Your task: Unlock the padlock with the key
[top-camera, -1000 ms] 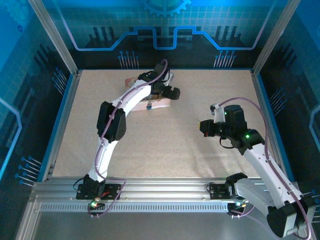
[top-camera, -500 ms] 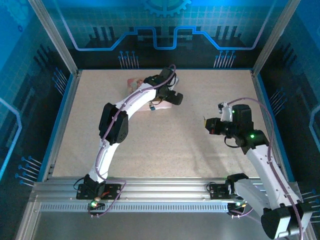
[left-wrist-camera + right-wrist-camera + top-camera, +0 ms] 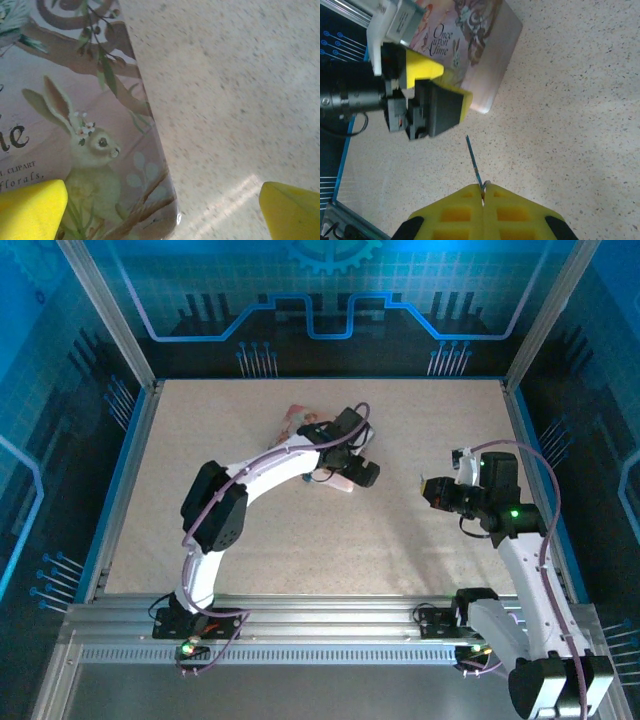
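Note:
My right gripper (image 3: 483, 189) is shut on the key (image 3: 474, 162), a thin dark sliver that sticks out ahead of its yellow fingers above the bare table. From above, this gripper (image 3: 432, 490) sits right of centre and points left. My left gripper (image 3: 163, 200) is open, its jaws wide apart over one corner of the pink picture-printed tin (image 3: 90, 100). In the top view the left gripper (image 3: 360, 470) is mid-table by the tin (image 3: 296, 416). The padlock is hidden from me.
The right wrist view looks across at the tin (image 3: 482, 45), with the left arm's wrist and yellow fingers (image 3: 422, 70) at its near edge. The speckled beige table (image 3: 300, 540) is ringed by a blue rim and an aluminium frame (image 3: 300, 625).
The left arm swung right and nearer, and the tin turned and shifted with it. The right gripper drew back to the right with the key in it.

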`<state>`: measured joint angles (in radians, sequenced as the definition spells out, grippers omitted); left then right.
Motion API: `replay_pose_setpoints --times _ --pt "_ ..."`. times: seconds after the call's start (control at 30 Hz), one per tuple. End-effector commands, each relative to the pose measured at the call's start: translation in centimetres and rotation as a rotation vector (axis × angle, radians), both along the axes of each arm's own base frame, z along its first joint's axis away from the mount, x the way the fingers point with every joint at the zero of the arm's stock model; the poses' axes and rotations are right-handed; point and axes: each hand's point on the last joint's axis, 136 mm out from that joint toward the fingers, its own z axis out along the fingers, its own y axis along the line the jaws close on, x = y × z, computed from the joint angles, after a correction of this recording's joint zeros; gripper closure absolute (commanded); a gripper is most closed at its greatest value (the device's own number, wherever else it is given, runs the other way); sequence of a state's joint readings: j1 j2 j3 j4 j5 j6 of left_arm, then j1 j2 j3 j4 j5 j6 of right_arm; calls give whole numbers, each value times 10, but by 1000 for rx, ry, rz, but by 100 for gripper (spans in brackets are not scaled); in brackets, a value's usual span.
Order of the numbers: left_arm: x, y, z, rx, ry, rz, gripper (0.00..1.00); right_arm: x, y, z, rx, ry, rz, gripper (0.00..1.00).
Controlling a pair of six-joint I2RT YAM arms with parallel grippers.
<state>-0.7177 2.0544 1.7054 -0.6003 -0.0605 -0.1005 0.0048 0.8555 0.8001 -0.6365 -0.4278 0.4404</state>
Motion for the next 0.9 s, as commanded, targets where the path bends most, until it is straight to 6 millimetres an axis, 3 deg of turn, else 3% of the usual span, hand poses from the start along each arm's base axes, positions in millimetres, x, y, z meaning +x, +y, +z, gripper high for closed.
replay_pose_setpoints --times 0.0,0.13,0.27,0.47,0.7,0.87 --pt "-26 -9 4 -41 27 12 1 -4 0 6 4 -6 16 100" --pt "-37 -20 9 -87 38 15 1 -3 0 5 1 -2 17 100" --pt "-36 -29 20 -134 34 13 1 -3 2 1 17 13 21 100" --pt "-30 -28 61 -208 -29 16 1 -4 9 -1 57 14 48 100" --pt "-32 13 94 -288 -96 69 1 -1 22 -5 80 21 94 100" --pt "-41 56 94 -331 -111 141 1 5 38 -10 83 29 142 100"
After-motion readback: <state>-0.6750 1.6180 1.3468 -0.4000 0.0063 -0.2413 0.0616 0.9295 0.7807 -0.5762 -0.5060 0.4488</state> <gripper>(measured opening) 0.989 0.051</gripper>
